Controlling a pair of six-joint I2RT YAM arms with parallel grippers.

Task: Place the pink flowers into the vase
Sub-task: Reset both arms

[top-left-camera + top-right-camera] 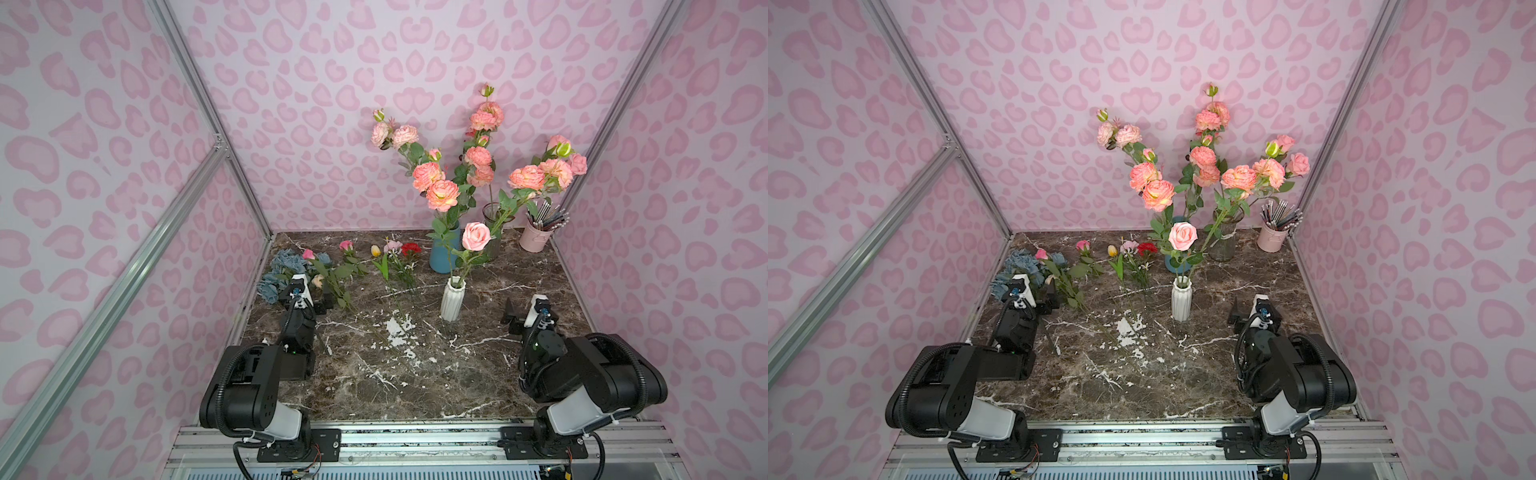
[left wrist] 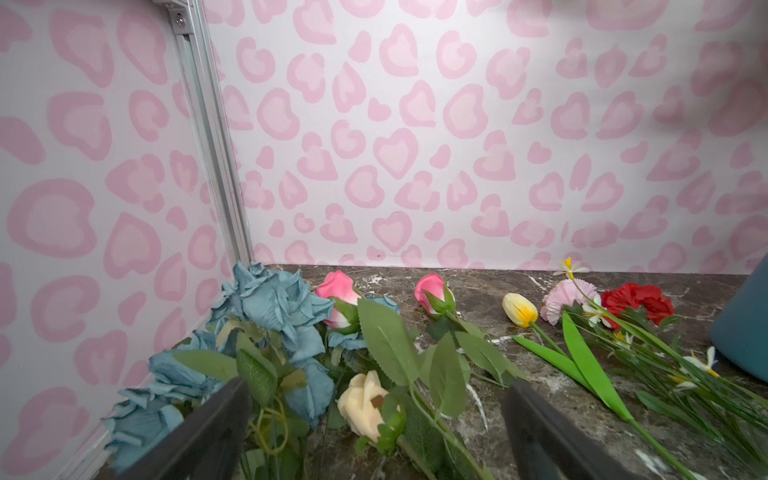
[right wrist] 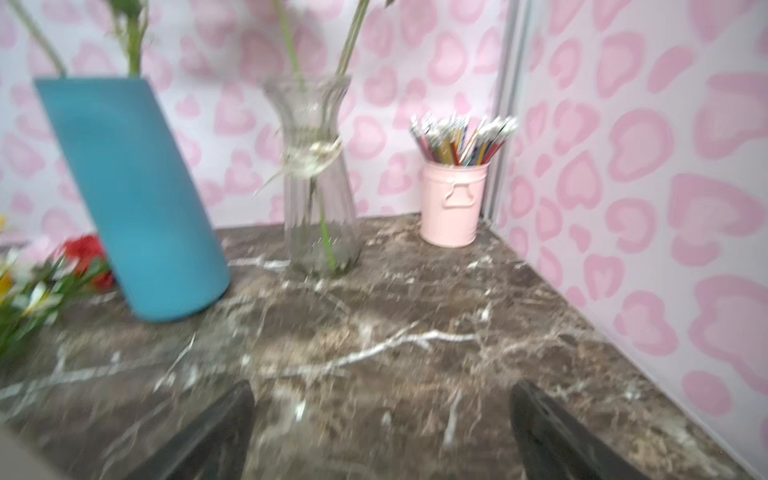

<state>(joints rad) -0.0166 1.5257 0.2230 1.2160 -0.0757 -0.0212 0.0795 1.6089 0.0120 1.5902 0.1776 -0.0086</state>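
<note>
1. My left pincer (image 2: 376,390) is spread wide and holds nothing. Its jaws stand on either side of a cream rose (image 2: 363,405) lying on the marble table (image 2: 478,299).
2. My right pincer (image 3: 382,390) is also spread wide and empty, with only bare marble ahead of it.
3. Done so far, as I judge it: one pink rose (image 1: 476,236) stands in the white ribbed vase (image 1: 452,301). That vase is near the right pincer, off its left side, and well to the right of the left pincer.
4. Left to do: two pink rosebuds (image 2: 336,291) (image 2: 432,291) lie flat beyond the cream rose, ahead of the left pincer. The nearer bud touches the blue hydrangea bunch (image 2: 270,303) on the pincer's left.
5. A pale pink carnation (image 2: 561,301) lies further right of that pincer, between a yellow tulip (image 2: 519,309) and the red carnation (image 2: 636,301). I cannot tell whether it counts.
6. Tall salmon sprays (image 1: 442,194) already stand in the blue vase (image 3: 137,199) and the glass vase (image 3: 316,178), ahead of the right pincer.
7. I reckon the task is early, about a third done.
</note>
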